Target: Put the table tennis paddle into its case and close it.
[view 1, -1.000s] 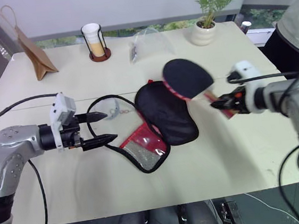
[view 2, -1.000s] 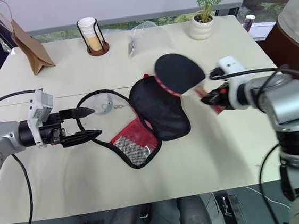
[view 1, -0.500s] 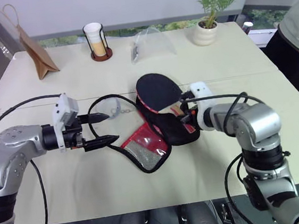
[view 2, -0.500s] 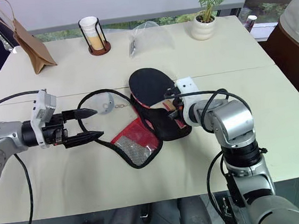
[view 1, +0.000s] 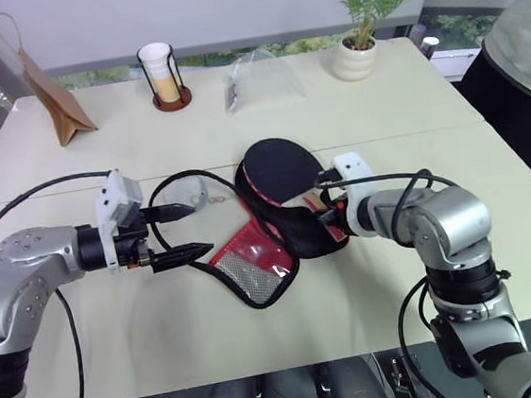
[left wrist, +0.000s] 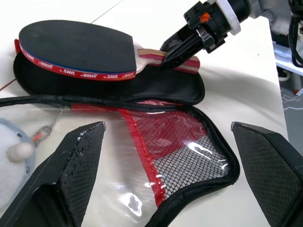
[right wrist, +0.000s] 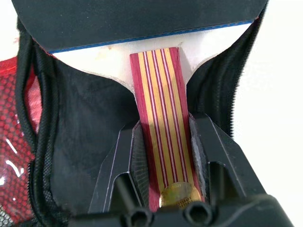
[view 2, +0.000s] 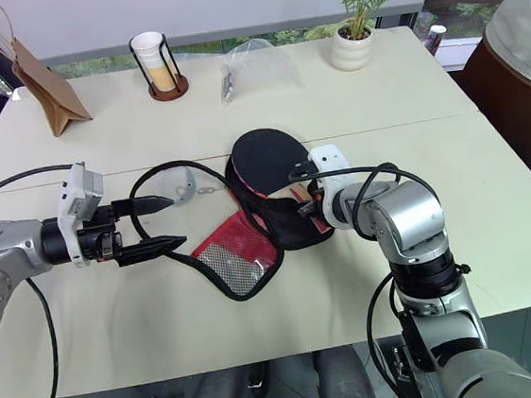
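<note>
Table tennis paddle [view 1: 283, 169]: centre frame, handle clamped by our right gripper [right wrist: 163, 156]; we seat it squarely inside the case [view 1: 278, 231]; left gripper [view 1: 182, 232] wide.

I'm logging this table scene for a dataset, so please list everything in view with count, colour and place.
table tennis paddle: one, black face, red edge, over the open case, handle in the right gripper
case: one, black and red, unzipped, table centre
plush toy: one, pale, under the case's clear lid
paper bag: one, brown, far left
cup in holder: one, white
clear bag: one, far centre
potted plant: one, green, white pot
table: one, cream
left gripper: open, near the case
right gripper: shut on the handle
</note>
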